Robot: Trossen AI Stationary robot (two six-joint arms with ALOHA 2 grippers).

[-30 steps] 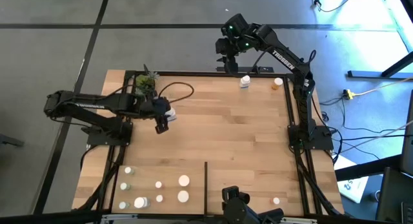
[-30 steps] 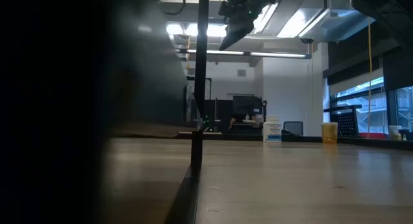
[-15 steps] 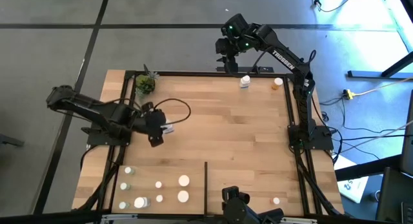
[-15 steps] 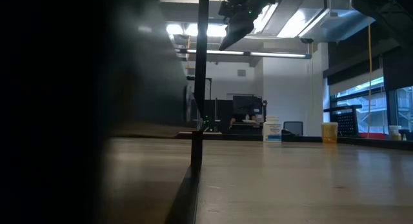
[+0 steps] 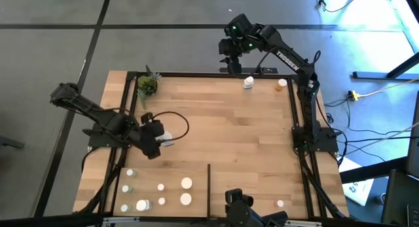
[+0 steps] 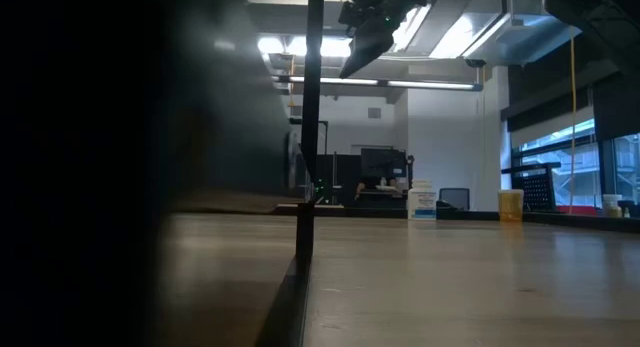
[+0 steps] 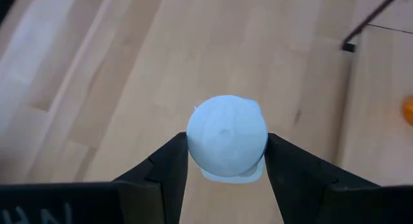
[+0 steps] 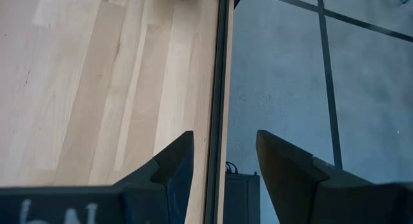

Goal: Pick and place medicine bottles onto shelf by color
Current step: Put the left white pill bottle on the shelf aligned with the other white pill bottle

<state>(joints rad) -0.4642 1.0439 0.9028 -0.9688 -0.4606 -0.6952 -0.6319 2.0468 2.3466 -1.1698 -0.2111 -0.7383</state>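
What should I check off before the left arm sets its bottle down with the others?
1. Grip: left gripper fingers closed on a white-capped bottle from both sides. Ok.
2. Position: left gripper is over the middle-left of the table, not above the row of bottles near the front edge. Not ok yet.
3. Free spot in that row: gaps show between bottles. Ok.
4. Bottle's body colour: hidden under its cap. Cannot tell.
5. Right gripper open, empty, hanging past the far edge, away from the left arm. Ok.
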